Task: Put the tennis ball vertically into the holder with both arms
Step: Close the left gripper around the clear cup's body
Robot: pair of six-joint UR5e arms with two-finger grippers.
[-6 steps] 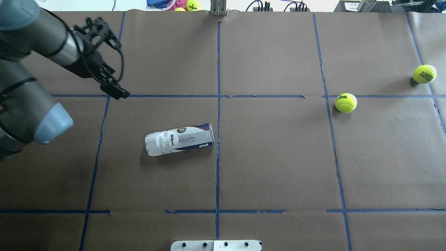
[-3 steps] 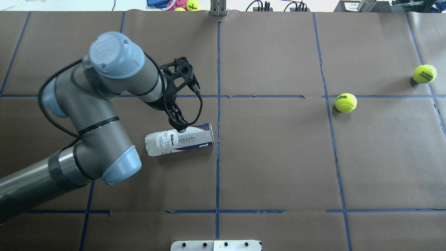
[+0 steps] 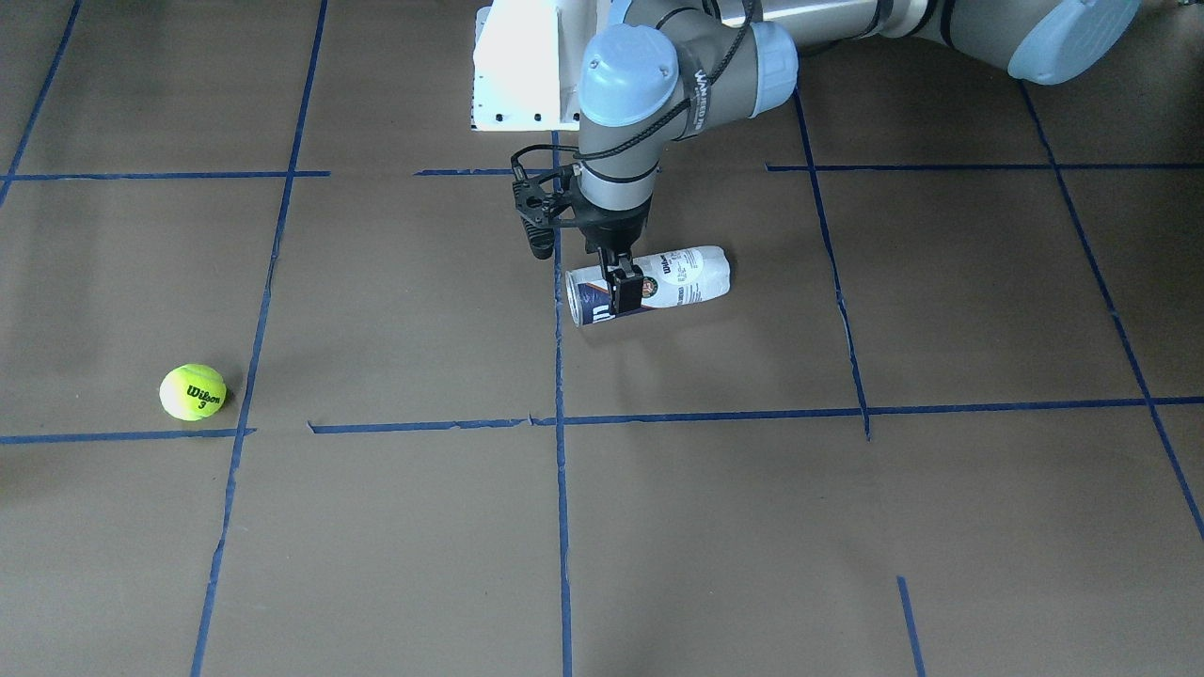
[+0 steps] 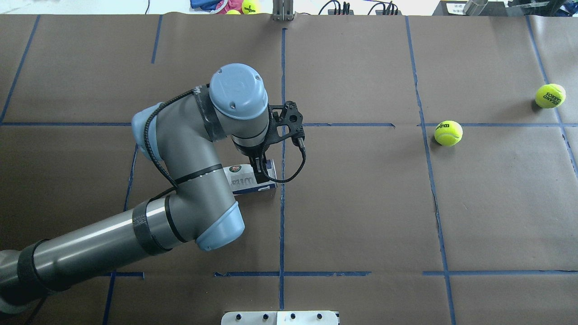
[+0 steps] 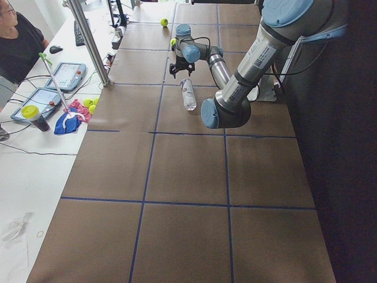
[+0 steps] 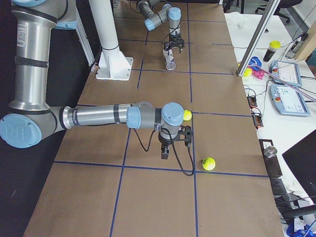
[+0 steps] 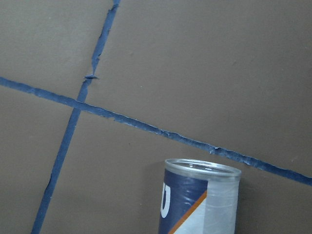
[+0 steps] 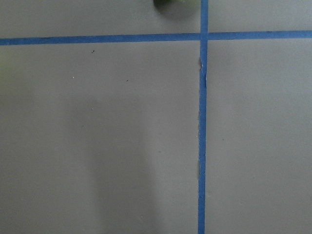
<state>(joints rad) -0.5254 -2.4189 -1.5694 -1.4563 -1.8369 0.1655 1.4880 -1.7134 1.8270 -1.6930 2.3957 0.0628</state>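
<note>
The holder lies on its side on the brown table, open end toward the centre tape line. It also shows in the front view and the left wrist view. My left gripper points straight down over the holder near its open end, jaws open and still well above it. The Wilson 3 tennis ball rests far off on my right side. My right gripper shows only in the exterior right view, pointing down beside that ball; I cannot tell whether it is open or shut.
A second yellow ball lies farther right and farther back. The white pedestal base stands at my edge of the table. A metal post, cables and more balls sit along the far edge. Blue tape lines grid the table.
My left arm has swung from the far left toward the centre, and its gripper has come down over the holder's open end. The holder and both balls have stayed put.
</note>
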